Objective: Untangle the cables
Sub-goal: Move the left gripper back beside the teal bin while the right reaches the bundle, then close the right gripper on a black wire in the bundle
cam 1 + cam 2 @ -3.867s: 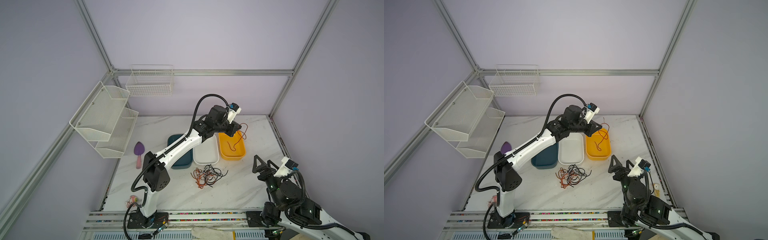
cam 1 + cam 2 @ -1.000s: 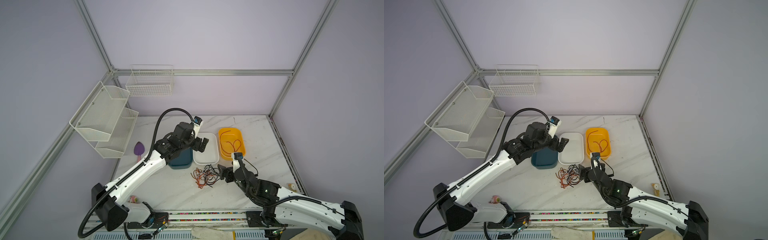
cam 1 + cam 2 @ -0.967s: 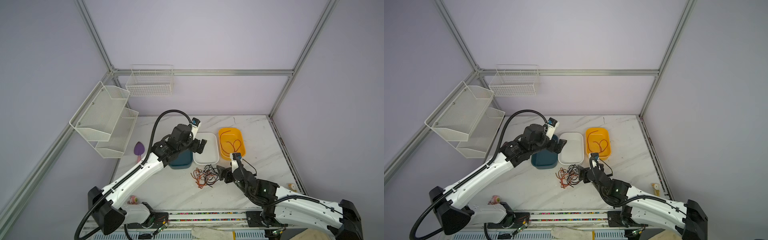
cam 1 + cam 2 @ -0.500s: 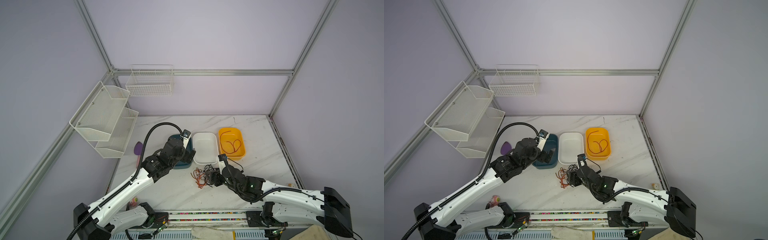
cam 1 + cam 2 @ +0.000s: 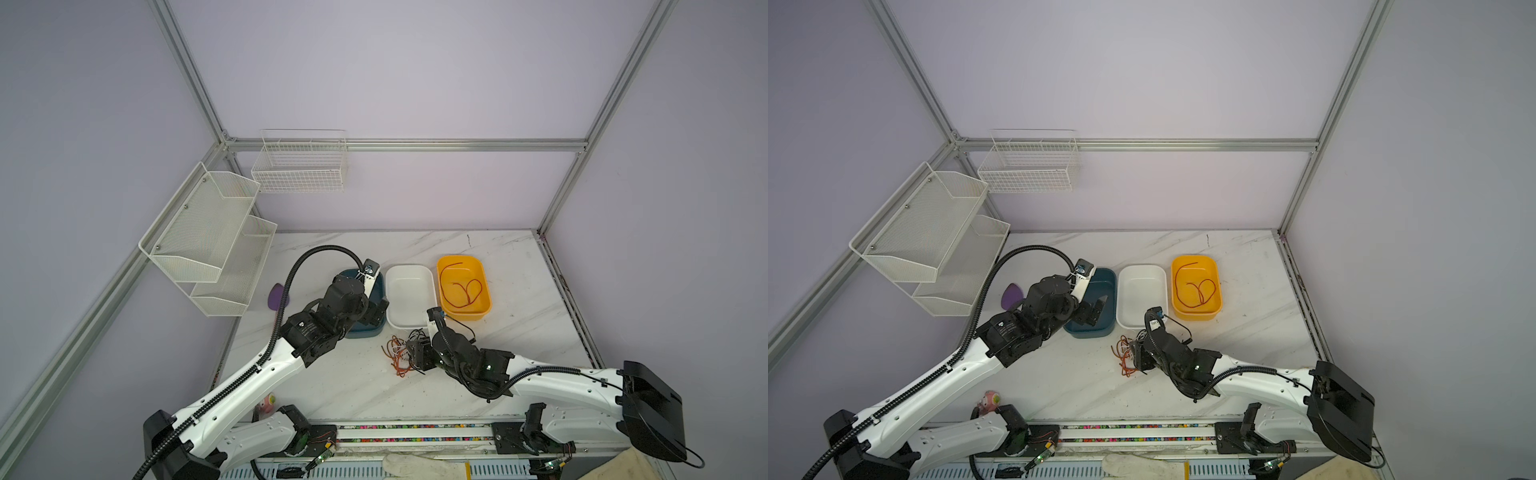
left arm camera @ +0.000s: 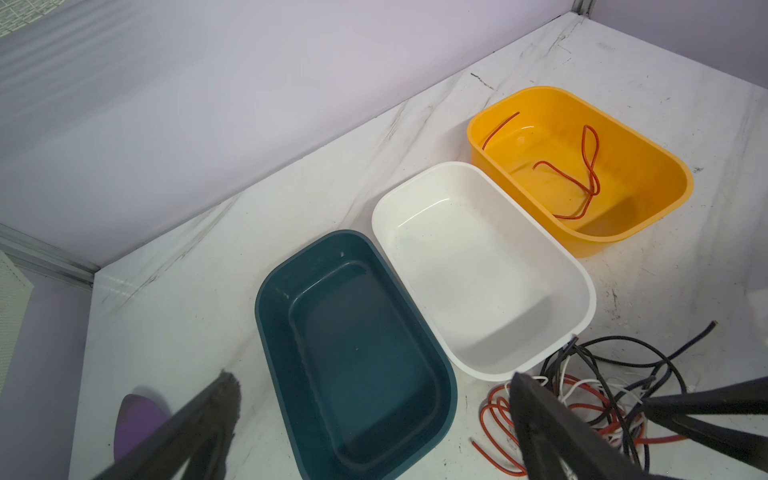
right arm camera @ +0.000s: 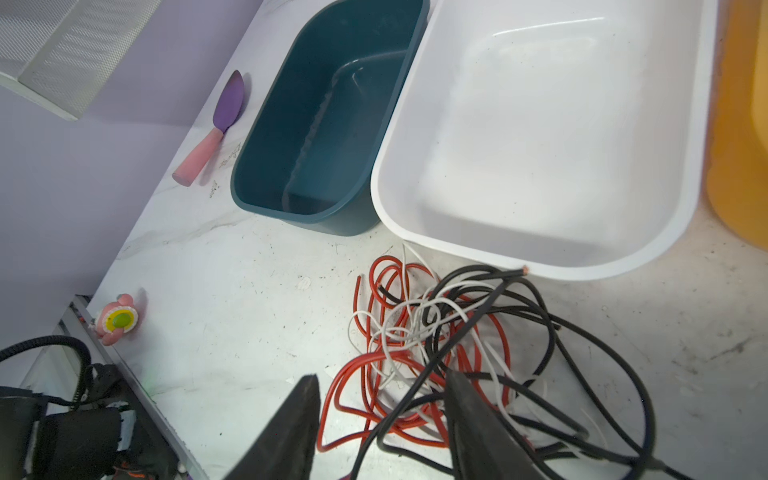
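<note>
I am watching my right gripper standing partly open. Its fingers are straddling strands of the cables with a clear gap between them, clamping nothing. I am counting one tangle, lying on the table directly under and just ahead of that gripper. Thin black, red and white lengths are looping through each other, with the black loops spreading widest.

Just beyond it I am counting three tubs in a row: the teal tub, the white tub and the yellow tub. The yellow one is holding one loose red cable, curled, well apart from the gripper.

My left gripper is hanging wide open and empty above the teal tub. Farther off I am spotting one purple scoop, one pink toy, one mesh shelf and one wire basket.
</note>
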Available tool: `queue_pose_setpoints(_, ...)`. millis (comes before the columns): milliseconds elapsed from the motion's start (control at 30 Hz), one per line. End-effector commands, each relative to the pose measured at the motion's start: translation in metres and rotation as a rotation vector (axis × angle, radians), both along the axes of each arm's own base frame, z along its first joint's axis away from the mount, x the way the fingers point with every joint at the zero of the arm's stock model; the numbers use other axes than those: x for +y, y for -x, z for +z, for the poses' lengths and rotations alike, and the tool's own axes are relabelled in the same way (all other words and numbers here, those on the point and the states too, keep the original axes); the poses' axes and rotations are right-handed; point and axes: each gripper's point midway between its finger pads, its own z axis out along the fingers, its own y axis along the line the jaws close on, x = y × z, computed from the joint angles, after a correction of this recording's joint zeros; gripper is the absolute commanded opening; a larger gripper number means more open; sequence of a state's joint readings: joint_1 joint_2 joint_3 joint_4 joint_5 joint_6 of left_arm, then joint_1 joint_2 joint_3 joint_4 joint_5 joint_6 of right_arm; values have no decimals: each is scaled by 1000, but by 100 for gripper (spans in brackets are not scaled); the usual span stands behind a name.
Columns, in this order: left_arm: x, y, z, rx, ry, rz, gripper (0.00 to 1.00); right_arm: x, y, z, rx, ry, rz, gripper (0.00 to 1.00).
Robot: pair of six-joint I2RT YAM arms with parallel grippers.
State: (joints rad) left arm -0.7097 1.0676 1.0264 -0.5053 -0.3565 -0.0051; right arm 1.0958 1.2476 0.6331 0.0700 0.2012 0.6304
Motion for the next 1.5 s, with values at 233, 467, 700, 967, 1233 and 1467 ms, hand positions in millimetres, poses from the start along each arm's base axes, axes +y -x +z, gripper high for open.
queue_pose_setpoints(233, -2, 1, 4, -15, -8, -20, 100, 13, -3, -4, 19, -23, -5, 42)
queue_pose_setpoints(467, -2, 1, 4, -14, -11, -20, 100, 10, -7, -12, 12, 5, -32, 36)
queue_pose_setpoints(700, -4, 1, 3, -8, -13, -25, 100, 5, -13, -18, 19, 14, -87, 30)
queue_pose_setpoints(967, -5, 1, 0, 0, -20, -28, 100, 2, -12, -14, 7, 2, -88, 18)
queue_pose_setpoints(1233, -7, 1, -3, 9, -31, -31, 100, -4, -8, -21, 23, -1, -90, 13)
queue_pose_setpoints(1467, -8, 1, -5, 14, -36, -36, 100, -14, -7, 10, -4, -40, -113, 1)
